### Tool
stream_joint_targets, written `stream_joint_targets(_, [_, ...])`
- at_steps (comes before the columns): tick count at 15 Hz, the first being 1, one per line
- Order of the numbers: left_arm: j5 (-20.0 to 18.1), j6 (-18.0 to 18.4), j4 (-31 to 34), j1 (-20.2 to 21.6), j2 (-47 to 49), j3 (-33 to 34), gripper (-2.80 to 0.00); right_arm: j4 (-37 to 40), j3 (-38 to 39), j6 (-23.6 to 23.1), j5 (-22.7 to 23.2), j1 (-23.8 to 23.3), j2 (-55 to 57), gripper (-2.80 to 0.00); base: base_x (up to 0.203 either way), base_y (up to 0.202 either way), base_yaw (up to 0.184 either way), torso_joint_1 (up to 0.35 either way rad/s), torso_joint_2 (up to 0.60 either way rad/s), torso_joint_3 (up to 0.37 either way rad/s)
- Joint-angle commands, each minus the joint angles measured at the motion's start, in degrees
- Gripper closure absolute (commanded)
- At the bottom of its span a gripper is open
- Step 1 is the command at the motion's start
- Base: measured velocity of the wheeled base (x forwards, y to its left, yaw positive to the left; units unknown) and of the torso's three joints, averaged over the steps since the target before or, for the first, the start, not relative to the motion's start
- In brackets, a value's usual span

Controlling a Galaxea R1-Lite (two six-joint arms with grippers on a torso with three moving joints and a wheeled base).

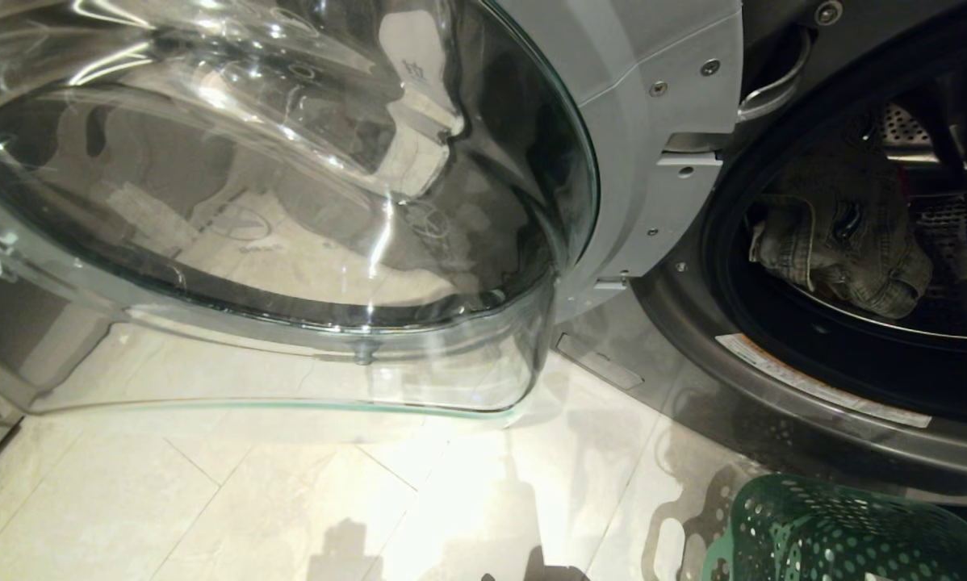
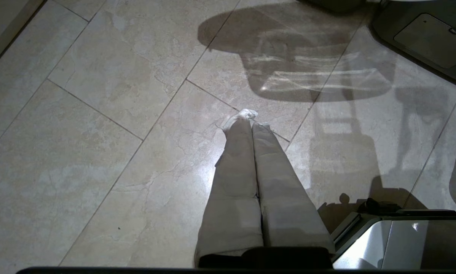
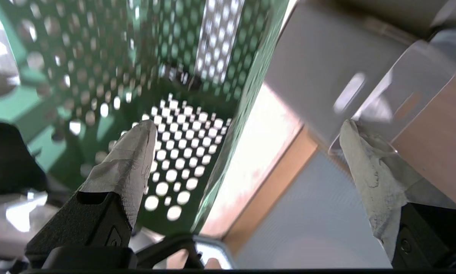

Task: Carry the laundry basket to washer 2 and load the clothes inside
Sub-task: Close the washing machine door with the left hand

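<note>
Glass fills most of the head view: the washer door (image 1: 274, 202) hangs open on the left, very close to the camera, over the pale tiled floor (image 1: 209, 500). To its right the drum (image 1: 879, 210) gapes, and a crumpled denim garment (image 1: 843, 242) already lies inside it. At the near right corner the green laundry basket (image 1: 839, 532) stands on the floor just beside the washer's front.

From the head neither arm can be seen. Only the right wrist view shows the right pincer (image 3: 247, 137), jaws spread wide and holding nothing, one finger over the basket's inside and the other outside its wall. That view also looks down to the basket's perforated bottom, where I can make out no clothing; the head view catches only the rim and cannot settle this. The left wrist view alone shows the left pincer (image 2: 251, 123), fingers pressed together and empty, hanging over bare floor well clear of the work.

As for handling, the basket looks like light, stiff plastic, slightly springy in the wall; its rim or handle cut-out seems the surest hold. The denim should be soft, limp and fairly heavy for cloth, best pinched at a thick fold.
</note>
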Motion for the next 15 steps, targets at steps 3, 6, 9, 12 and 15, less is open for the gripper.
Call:
stream_joint_targets(3, [0.05, 0.00, 0.01, 0.01, -0.02, 0.00, 0.00, -0.32, -0.25, 2.95, 1.31, 0.03, 7.90, -2.80, 0.000, 0.000, 0.000, 0.000, 0.00, 0.000])
stream_joint_targets(6, [0.05, 0.00, 0.01, -0.02, -0.02, 0.00, 0.00, -1.24, -1.16, 4.15, 1.21, 0.03, 11.95, -2.80, 0.000, 0.000, 0.000, 0.000, 0.00, 0.000])
stream_joint_targets(9, [0.04, 0.00, 0.01, -0.02, -0.02, 0.00, 0.00, -3.74, -1.85, 5.80, 1.20, 0.03, 16.84, -2.80, 0.000, 0.000, 0.000, 0.000, 0.00, 0.000])
stream_joint_targets(12, [0.02, 0.00, 0.01, -0.02, -0.02, 0.00, 0.00, -10.79, -1.82, 5.82, 1.20, 0.03, 22.66, -2.80, 0.000, 0.000, 0.000, 0.000, 0.00, 0.000])
stream_joint_targets(15, [0.03, 0.00, 0.01, -0.02, -0.02, 0.00, 0.00, -12.85, -2.22, 5.16, 0.86, 0.00, 25.50, -2.80, 0.000, 0.000, 0.000, 0.000, 0.00, 0.000])
